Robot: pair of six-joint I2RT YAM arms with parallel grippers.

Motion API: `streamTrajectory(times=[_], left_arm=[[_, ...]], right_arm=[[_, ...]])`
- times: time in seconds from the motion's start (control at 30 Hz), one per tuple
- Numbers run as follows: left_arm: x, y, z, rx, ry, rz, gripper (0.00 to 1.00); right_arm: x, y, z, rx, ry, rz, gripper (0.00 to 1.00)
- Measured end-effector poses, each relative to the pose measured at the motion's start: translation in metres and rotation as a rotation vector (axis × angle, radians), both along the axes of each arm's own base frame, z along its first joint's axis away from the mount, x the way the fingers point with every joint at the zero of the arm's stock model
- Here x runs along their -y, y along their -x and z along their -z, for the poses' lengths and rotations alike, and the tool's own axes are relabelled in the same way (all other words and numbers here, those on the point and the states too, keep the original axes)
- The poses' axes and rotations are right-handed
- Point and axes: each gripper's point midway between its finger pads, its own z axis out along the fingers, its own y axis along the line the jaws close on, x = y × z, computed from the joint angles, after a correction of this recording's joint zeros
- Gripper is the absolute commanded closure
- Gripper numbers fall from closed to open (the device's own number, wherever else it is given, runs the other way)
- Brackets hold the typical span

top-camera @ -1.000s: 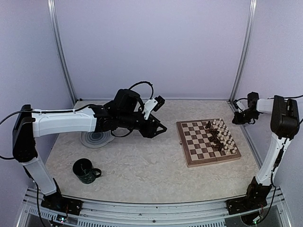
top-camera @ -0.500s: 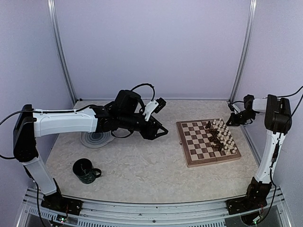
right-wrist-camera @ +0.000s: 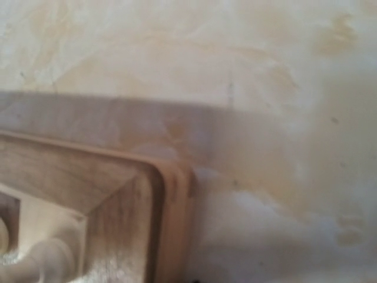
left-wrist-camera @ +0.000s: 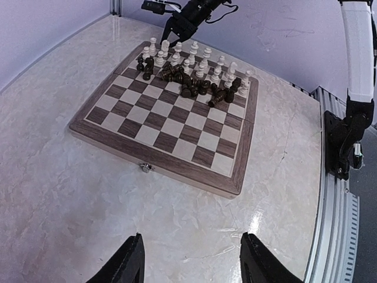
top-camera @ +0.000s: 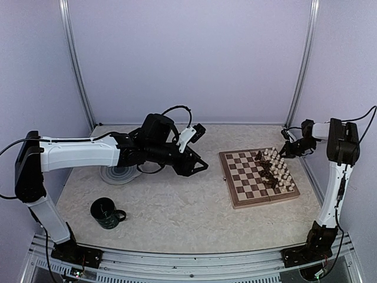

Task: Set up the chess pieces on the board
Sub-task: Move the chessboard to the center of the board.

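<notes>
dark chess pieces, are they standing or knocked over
Mostly tipped: the dark chess pieces lie jumbled on the board beside the upright cream pieces; a few at one end look upright.

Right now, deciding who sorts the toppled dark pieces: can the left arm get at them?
Probably yes: the left gripper hangs open facing the chessboard, bare squares lie before the dark pieces, and the shut right gripper is at the far corner.

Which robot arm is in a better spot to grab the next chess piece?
Right, probably: the right pincer is at the far corner of the board, beside the chess pieces. The left pincer hangs short of the board.
</notes>
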Motion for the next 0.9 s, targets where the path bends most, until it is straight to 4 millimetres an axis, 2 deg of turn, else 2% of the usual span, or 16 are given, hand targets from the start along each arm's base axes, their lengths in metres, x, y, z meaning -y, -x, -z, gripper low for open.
streamTrajectory(times=[0.2, 0.43, 0.57, 0.8, 0.9], left_arm=[[-0.016, -0.009, 0.010, -0.021, -0.009, -0.037, 0.45], [-0.056, -0.034, 0.024, -0.076, 0.016, -0.152, 0.45], [-0.076, -0.036, 0.032, -0.101, 0.024, -0.199, 0.45], [-0.082, -0.030, 0.029, -0.101, 0.036, -0.212, 0.45], [-0.083, -0.030, 0.032, -0.108, 0.037, -0.218, 0.45]], right_arm=[[-0.024, -0.005, 0.000, -0.002, -0.013, -0.058, 1.00], [-0.081, -0.013, 0.000, 0.004, -0.020, -0.182, 1.00], [-0.111, -0.016, -0.001, 0.004, -0.022, -0.242, 1.00], [-0.166, -0.013, -0.001, -0.001, -0.040, -0.354, 1.00], [-0.182, -0.006, -0.002, -0.023, -0.068, -0.387, 1.00]])
